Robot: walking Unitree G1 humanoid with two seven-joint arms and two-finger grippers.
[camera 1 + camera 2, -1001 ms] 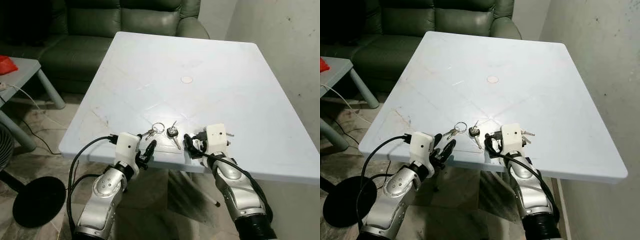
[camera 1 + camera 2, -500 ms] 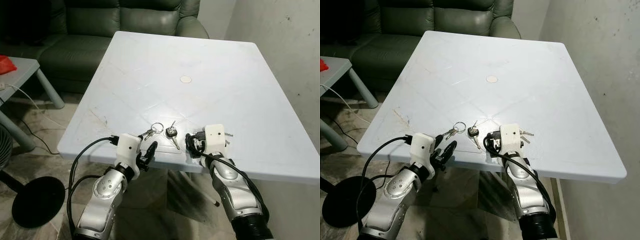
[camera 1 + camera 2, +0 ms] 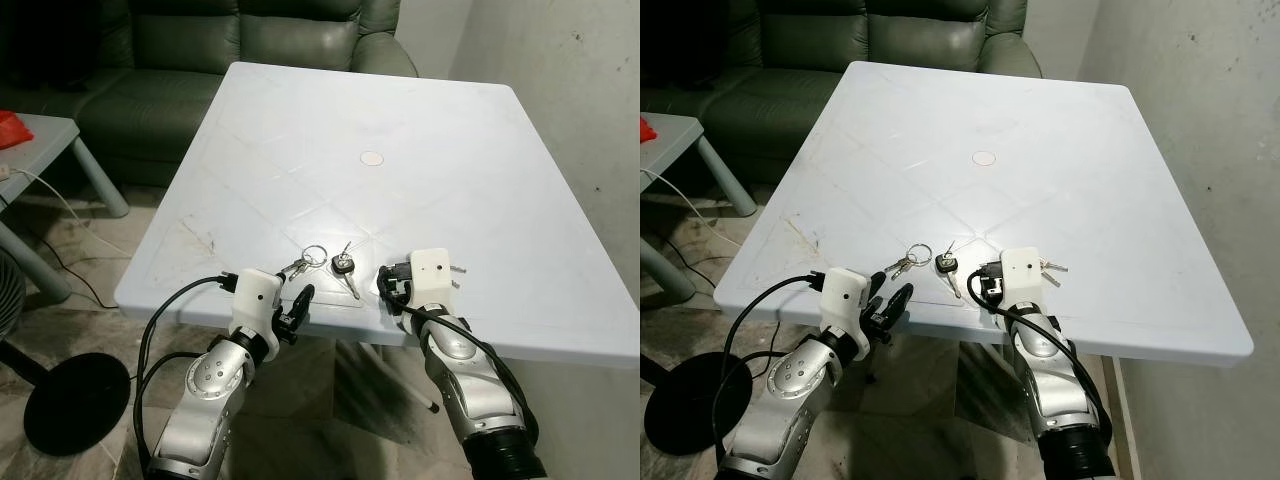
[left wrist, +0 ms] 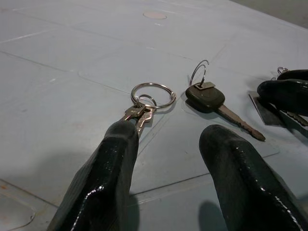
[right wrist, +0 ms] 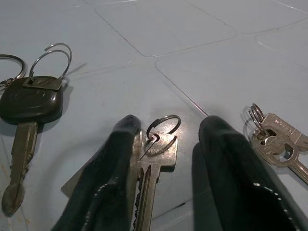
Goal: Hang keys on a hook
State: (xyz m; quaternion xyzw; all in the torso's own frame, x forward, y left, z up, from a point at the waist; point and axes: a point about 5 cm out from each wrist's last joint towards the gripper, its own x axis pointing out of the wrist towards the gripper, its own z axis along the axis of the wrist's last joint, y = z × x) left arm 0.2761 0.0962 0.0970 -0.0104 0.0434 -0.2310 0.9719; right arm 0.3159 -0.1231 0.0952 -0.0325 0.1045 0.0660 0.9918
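The right gripper (image 5: 163,159) is sitting low on the table (image 3: 430,120) near its front edge, fingers (image 5: 226,159) spread moderately wide and straddling a single key (image 5: 155,159), which is lying flat between them with its small ring pointing away from the wrist. One finger is already touching the key's side; the other is standing just apart. A black key (image 5: 29,103) is lying at about 10 o'clock from it, and a small bunch (image 5: 276,142) at about 3 o'clock, just beside the outer finger.

The left gripper (image 4: 168,163) is hovering at the table edge, fingers parted wide, with a ringed bunch (image 4: 147,103) just past one fingertip.

The step in hand looks like the pick-up. To do it well, the right gripper should be closing squarely across the key's head, pressing down lightly so the thin metal is not skating away, and keeping clear of the small bunch. No hook can be made out.
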